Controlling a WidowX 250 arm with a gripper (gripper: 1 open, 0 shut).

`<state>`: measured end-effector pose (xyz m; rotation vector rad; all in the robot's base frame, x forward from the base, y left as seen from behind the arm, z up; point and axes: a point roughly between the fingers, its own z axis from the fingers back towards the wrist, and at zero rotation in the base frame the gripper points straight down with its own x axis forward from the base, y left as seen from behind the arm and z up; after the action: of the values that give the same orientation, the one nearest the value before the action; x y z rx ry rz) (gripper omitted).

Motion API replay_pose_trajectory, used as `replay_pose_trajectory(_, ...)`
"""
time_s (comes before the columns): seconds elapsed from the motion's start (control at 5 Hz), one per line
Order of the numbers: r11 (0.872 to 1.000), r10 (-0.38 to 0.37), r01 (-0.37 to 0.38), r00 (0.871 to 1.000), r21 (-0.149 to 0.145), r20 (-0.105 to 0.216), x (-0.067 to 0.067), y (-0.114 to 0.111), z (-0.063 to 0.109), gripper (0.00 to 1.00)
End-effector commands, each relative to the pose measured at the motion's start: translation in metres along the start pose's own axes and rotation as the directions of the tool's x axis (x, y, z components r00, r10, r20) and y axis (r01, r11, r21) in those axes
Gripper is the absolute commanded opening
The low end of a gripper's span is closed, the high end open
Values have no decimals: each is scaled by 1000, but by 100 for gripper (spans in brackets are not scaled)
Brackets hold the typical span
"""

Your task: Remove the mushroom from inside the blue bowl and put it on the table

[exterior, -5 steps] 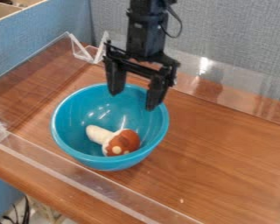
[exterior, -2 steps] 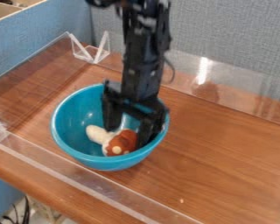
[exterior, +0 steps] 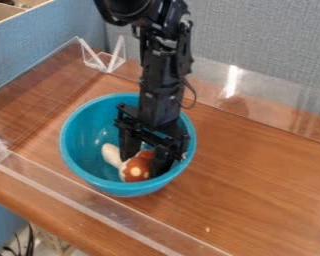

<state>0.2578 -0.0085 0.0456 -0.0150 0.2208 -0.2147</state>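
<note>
Lower now — tool (exterior: 152, 160) at mushroom (exterior: 139, 166)

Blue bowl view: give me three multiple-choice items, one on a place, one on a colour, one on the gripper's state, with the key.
1. Where is the mushroom?
A) On the wood beside the bowl
B) Inside the bowl
C) Against the grey wall

2. What colour is the mushroom's stem?
A) Green
B) Black
C) Cream-white

3. How does the gripper stand?
A) Reaching down into the bowl, at the mushroom
B) High above the bowl, well away from it
C) Over the bare wood to the right of the bowl

1: B, the mushroom lies within the walls of the blue bowl.
2: C, the pale stem shows beside the reddish-brown cap.
3: A, the black fingers of the gripper come down past the bowl's rim, close around the cap; whether they grip it cannot be told.
</note>
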Motion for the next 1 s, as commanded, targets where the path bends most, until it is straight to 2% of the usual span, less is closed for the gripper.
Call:
replay_pose_trajectory(0.0, 1000, -4, 4, 1000, 6, 30, 5, 3, 4, 0)
replay_pose_trajectory(0.4, 1000, -14, 14, 999, 1, 30, 4, 5, 2, 0)
replay_pose_trajectory(0.8, 999, -35, 35, 999, -2, 33, 7, 20, -1, 0)
